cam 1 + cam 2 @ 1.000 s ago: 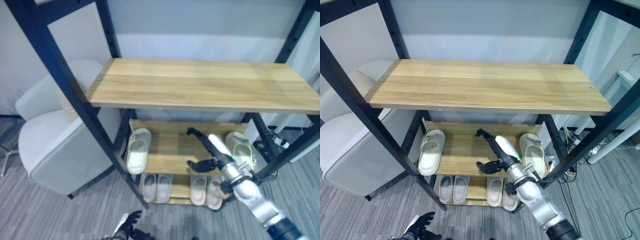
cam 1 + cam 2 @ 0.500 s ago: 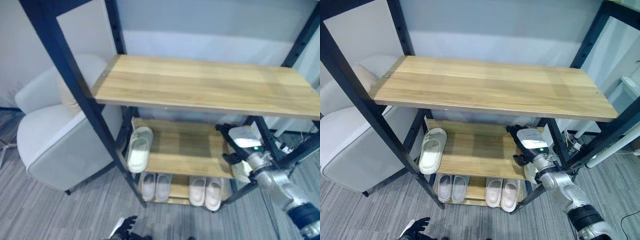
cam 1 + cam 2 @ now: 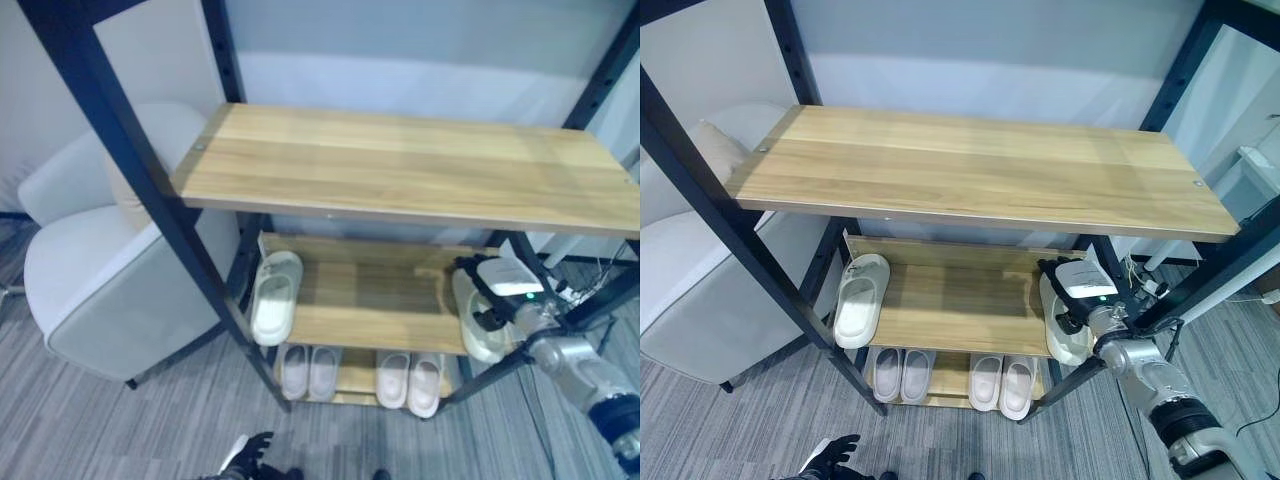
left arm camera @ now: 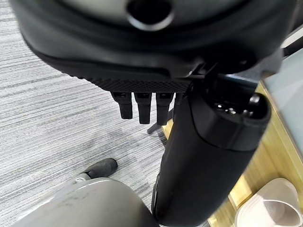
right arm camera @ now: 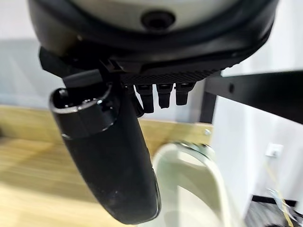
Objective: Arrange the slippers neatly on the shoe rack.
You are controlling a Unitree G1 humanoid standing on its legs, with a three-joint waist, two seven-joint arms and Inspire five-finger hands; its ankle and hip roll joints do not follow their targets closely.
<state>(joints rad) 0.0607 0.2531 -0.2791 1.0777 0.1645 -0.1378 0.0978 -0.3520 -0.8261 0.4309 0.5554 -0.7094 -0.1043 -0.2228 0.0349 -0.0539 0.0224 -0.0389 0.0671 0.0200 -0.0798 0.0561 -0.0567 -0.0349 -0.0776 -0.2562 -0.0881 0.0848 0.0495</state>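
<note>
A cream slipper lies at the left end of the rack's middle shelf. Its mate lies at the right end, toe towards the back. My right hand hangs over that slipper's far part, under the top shelf. In the right wrist view its fingers are straight and the thumb stands beside the slipper, not closed on it. My left hand hangs low by the floor, its fingers straight and holding nothing.
Two pale slipper pairs stand side by side on the bottom shelf. The wide top shelf overhangs the middle one. Black posts frame the rack. A light armchair stands to the left on grey carpet.
My right hand has moved from the middle of the shelf to its right end and now sits over the right slipper. The camera has shifted a little.
</note>
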